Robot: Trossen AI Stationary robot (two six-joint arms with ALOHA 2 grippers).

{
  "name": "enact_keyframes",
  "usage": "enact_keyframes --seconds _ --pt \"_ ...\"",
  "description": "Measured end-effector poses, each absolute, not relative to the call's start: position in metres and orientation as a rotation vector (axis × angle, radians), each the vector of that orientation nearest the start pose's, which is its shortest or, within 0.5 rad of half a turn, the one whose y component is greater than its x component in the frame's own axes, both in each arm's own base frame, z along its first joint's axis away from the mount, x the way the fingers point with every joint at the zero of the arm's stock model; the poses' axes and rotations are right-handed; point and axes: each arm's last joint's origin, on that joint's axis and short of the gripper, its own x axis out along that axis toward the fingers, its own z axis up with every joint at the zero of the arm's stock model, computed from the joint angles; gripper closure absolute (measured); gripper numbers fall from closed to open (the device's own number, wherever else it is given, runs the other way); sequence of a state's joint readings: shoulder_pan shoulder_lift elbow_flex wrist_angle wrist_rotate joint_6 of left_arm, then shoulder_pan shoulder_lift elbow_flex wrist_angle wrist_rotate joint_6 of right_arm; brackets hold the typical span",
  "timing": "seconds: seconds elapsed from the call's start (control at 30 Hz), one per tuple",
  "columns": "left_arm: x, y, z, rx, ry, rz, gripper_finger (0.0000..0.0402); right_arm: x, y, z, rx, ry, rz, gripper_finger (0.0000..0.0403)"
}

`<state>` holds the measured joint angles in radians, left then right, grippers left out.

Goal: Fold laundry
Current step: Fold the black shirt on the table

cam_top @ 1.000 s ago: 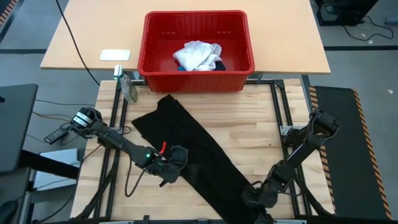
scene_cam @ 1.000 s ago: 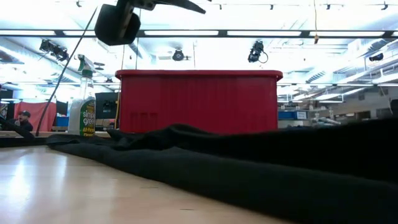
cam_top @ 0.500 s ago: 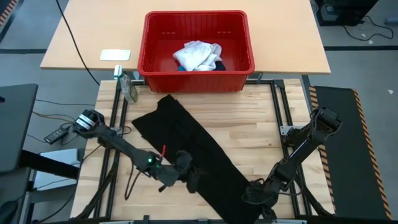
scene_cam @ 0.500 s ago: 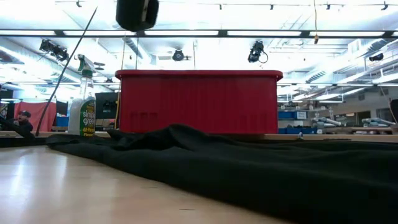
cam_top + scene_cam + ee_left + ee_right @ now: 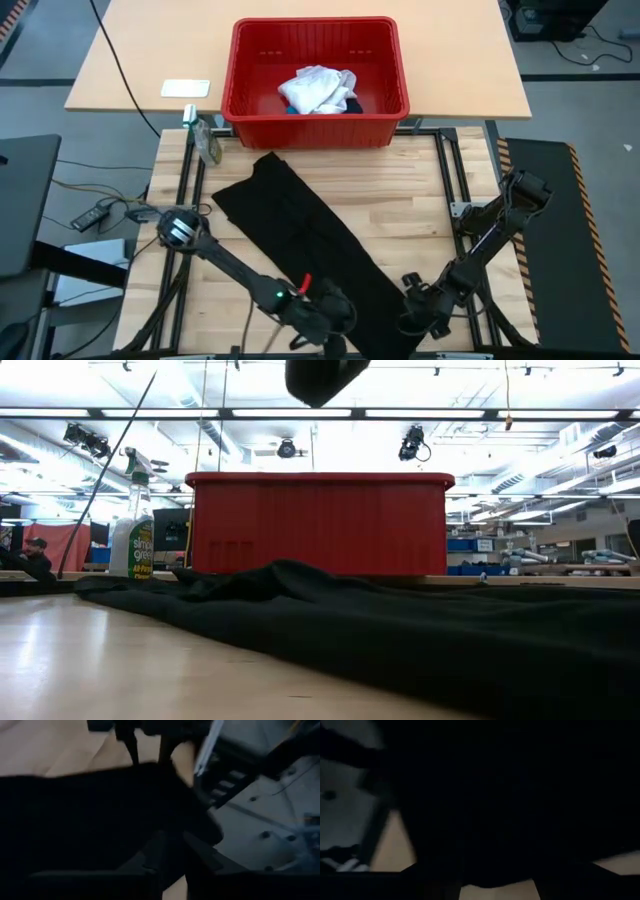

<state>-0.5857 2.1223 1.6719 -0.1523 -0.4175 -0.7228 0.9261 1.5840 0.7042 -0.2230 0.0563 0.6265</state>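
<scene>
Black cloth fills both wrist views. The left gripper point(image 5: 335, 312) is nipped on the near end of the black shirt point(image 5: 290, 215); the right gripper's point(image 5: 415, 305) jaws are apart. Best to pinch both corners evenly, then lift together toward the red basket point(image 5: 315, 125).

even overhead light fills the high view, shadows soft and short. in the low view the ceiling strip lights point(image 5: 290, 413) glare white, and the near black shirt point(image 5: 420, 645) blurs. both wrist views are dim, smeared and mostly black with little detail.
</scene>
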Motion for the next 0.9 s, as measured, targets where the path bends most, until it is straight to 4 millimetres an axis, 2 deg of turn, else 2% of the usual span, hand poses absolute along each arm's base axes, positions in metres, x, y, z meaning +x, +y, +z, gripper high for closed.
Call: enact_keyframes --seconds 0.13,0.27,0.37,0.47,0.6,0.73,0.9 --pt "0.417 -0.255 0.226 -0.447 0.620 0.103 0.0322 0.157 0.201 0.122 0.095 1.293 0.309 0.0212" --pt "0.421 -0.255 0.231 -0.425 0.588 0.080 0.0305 0.149 0.202 0.126 0.149 1.300 0.294 0.0225" --pt "0.422 -0.256 0.233 -0.335 0.571 0.043 0.0286 0.149 0.204 0.138 0.219 1.215 0.320 0.0227" --pt "0.425 -0.257 0.234 -0.242 0.540 0.002 0.0259 0.153 0.201 0.159 0.284 1.098 0.320 0.0226" --pt "0.434 -0.261 0.236 -0.136 0.431 -0.065 0.0219 0.152 0.191 0.174 0.259 1.020 0.317 0.0219" --pt "0.444 -0.270 0.217 -0.070 0.389 -0.184 0.0192 0.148 0.191 0.184 0.180 0.985 0.421 0.0209" --pt "0.451 -0.276 0.180 -0.002 0.429 -0.231 0.0182 0.133 0.204 0.177 -0.002 1.018 0.625 0.0192"
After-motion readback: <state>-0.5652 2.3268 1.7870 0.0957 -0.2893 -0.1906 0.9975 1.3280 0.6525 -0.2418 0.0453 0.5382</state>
